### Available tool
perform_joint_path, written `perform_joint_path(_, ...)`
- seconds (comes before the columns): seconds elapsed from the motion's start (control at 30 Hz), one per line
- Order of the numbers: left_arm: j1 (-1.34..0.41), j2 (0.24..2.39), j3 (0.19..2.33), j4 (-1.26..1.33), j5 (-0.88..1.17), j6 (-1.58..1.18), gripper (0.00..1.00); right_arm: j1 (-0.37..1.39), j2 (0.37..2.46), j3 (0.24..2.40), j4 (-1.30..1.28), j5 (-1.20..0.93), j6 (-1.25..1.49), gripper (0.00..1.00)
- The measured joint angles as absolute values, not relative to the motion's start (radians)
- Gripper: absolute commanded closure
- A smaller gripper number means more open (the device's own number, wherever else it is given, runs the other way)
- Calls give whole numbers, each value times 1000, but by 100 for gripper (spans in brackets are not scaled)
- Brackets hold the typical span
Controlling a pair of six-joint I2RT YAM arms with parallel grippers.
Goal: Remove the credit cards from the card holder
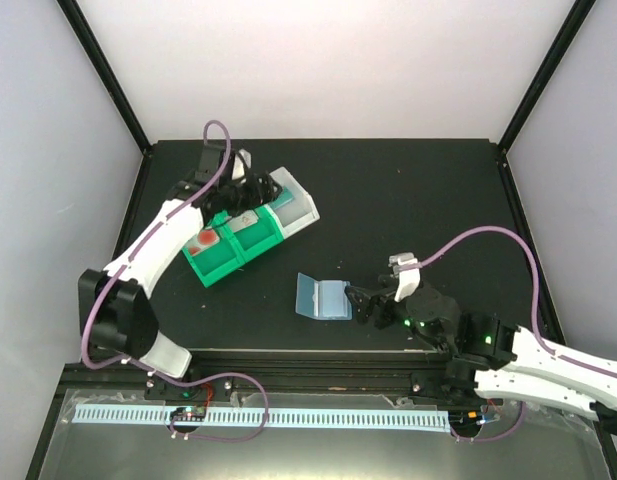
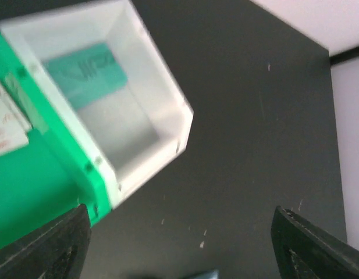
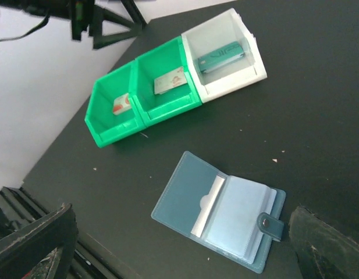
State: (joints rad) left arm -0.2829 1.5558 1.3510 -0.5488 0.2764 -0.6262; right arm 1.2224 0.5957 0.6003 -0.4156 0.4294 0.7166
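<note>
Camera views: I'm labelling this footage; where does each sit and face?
Top external: overhead, behind the robot, looking down on the table; left arm and right arm show.
Left wrist: over the white tray, looking down; left gripper fingers at bottom corners.
Right wrist: low, facing over the card holder toward the green trays; right gripper fingers at bottom corners.
Both wrist views share the white tray's teal card.
</note>
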Motion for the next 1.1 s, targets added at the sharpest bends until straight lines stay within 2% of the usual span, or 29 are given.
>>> perform_joint_path(0.2,-313,1377,1023,-491,382,-604,24,1222,685,640,-447,427,709,1)
perform_joint_path(0.4,-429,1286,791,-392,450,-647,32,1222,755,627,-429,367,704,6)
perform_joint_path(0.47,-476,1279,752,-362,454,-664,37,1222,784,626,-424,344,705,7)
perform_joint_path(0.67,-576,1287,686,-273,454,-705,42,1222,871,626,-399,300,712,11)
perform_joint_path(1.1,-603,1379,593,-161,445,-712,65,1222,929,610,-341,248,752,28)
